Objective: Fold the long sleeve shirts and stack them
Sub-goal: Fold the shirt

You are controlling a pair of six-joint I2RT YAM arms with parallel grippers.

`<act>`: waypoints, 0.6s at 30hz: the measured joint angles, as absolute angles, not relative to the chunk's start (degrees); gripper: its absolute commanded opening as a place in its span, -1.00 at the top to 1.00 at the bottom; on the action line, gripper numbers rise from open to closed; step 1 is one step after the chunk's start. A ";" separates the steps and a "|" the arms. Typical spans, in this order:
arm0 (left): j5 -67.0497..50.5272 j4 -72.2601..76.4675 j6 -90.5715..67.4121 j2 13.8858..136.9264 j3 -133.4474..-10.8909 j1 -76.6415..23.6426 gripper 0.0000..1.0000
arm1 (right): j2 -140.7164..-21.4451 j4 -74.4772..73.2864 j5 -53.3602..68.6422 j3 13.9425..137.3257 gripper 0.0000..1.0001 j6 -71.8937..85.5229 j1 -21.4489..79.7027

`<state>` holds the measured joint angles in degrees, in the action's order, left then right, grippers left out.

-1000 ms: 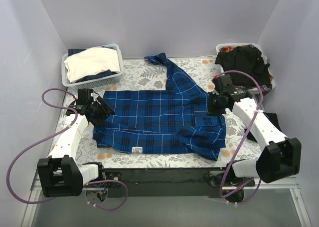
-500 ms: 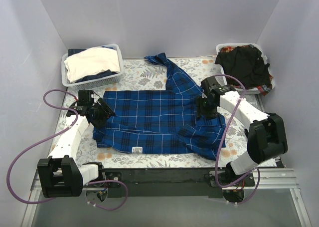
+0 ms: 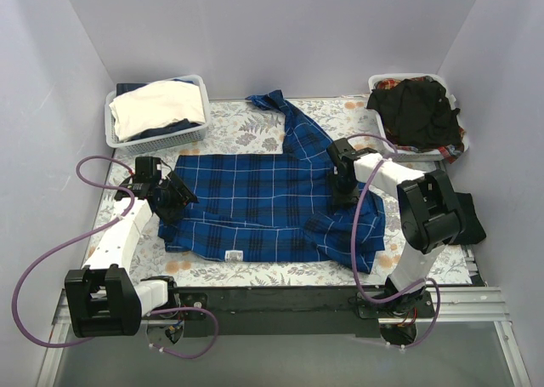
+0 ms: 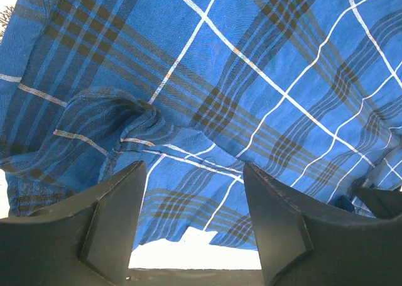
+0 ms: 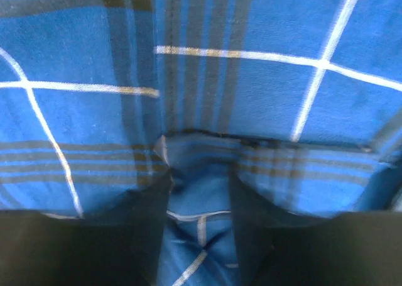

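The royal-blue plaid shirt [image 3: 272, 204] lies spread across the middle of the table [image 3: 246, 133], dark bands and thin white lines crossing it in a grid. Its small white label [image 3: 231, 254] sits at the near edge. One sleeve [image 3: 285, 115] runs up toward the far side, and the right part is doubled over and rumpled. The left part lies fairly flat, with one raised pucker in the left wrist view.

The left gripper [image 3: 174, 202] hovers at the shirt's left edge. Its jaws are spread wide with nothing between them, only cloth beneath.

The right gripper [image 3: 343, 193] is down on the folded right part. A ridge of plaid stands between its fingers [image 5: 147, 232], but I cannot tell whether they pinch it or merely straddle it.

The plain black shirt [image 3: 416, 110] is heaped in the far right basket [image 3: 379, 82]. The far left basket [image 3: 161, 136] holds cream cloth [image 3: 157, 106] over something dark
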<state>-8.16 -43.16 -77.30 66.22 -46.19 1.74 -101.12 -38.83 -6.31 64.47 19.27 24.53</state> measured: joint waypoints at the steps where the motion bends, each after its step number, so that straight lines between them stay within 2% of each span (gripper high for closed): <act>1: -8.16 -43.20 -77.25 66.22 -46.19 1.74 -0.25 | -101.12 -38.81 -7.03 64.51 0.72 19.27 24.69; 2: -8.16 -43.24 -77.19 66.22 -46.19 1.74 -0.25 | -101.12 -38.83 -7.75 64.55 0.97 19.38 24.84; 8: -8.05 -43.38 -76.86 66.22 -46.24 1.74 -0.25 | -99.92 -40.40 -10.96 65.47 0.97 21.04 25.71; 18: -8.10 -43.48 -76.88 66.19 -47.31 1.74 -0.25 | -86.26 -43.99 -12.03 71.77 0.97 22.13 26.96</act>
